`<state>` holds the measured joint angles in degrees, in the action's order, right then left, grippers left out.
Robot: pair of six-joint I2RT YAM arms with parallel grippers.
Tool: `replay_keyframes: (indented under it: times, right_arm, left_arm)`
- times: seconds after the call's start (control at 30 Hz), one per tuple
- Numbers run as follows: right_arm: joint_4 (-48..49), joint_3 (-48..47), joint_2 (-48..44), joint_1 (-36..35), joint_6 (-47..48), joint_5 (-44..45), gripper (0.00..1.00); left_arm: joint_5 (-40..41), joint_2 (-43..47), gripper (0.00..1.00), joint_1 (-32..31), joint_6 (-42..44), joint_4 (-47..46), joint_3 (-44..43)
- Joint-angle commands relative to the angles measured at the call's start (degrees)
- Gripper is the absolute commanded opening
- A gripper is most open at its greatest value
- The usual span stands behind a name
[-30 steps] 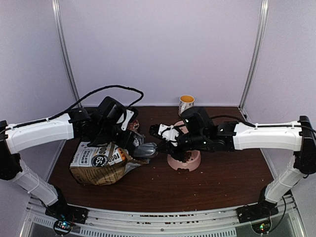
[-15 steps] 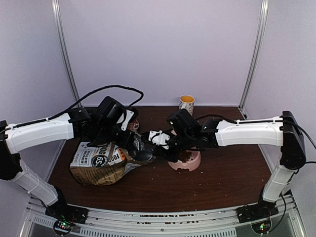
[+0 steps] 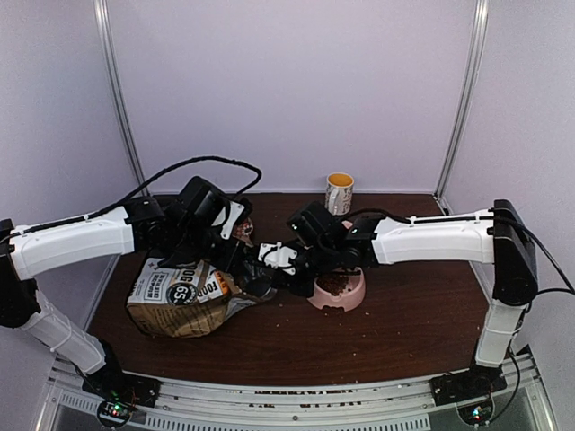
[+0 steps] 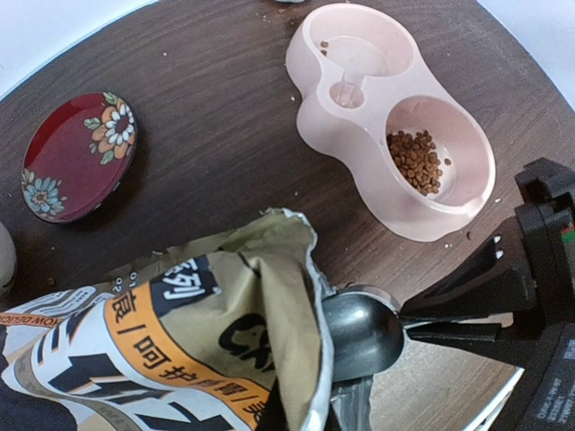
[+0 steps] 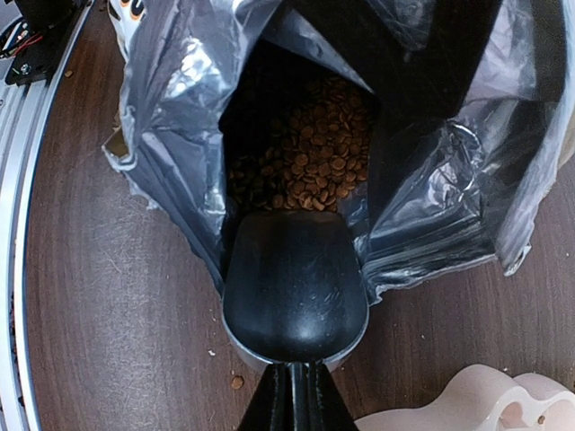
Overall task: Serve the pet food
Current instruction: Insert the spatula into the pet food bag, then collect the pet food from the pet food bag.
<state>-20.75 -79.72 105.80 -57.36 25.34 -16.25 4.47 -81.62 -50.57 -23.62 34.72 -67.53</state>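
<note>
My left arm reaches in from the left with its white forearm nearly level. The wrist is bent down over the bag [image 3: 180,296], which lies slumped on its side on the table [image 3: 404,323] with its mouth facing right. My left gripper [image 3: 232,254] is pinched fully closed on the upper edge of that mouth and holds the tan paper and silver lining up, so the opening gapes.

My right arm is stretched far across to the left, its forearm passing above the pink bowl [image 3: 346,296], and the wrist dips towards the bag. My right gripper [image 5: 295,400] has its two fingers pressed almost together around the thin handle of the scoop [image 5: 295,287]. The scoop's rounded head sits right in the bag's mouth, between the folds of lining, pointing inward.

The pet food [image 5: 310,157] lies as a heap of small brown pellets deep inside the bag, just beyond the scoop's front lip. A smaller portion [image 4: 415,160] already lies in one compartment of the pink bowl, which is near the bag's mouth.

A red saucer [image 4: 76,157] with a flower pattern lies on the table beyond the bag. A cup [image 3: 339,191] stands by the back wall.
</note>
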Motion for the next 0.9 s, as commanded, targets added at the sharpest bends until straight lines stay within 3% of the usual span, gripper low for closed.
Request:
replay_keyframes:
  times: [0.0, 0.87]
  right_arm:
    - [0.27, -0.56, 2.59, -0.93, -1.56, 0.76, 0.00]
    - [34.53, 11.78, 6.42, -3.82, -12.72, -2.06, 0.00]
  left_arm:
    - [-2.86, 2.57, 0.00, -0.48, 0.06, -5.63, -0.67]
    - [-3.99, 4.95, 0.00, -0.50, -3.92, -8.40, 2.89]
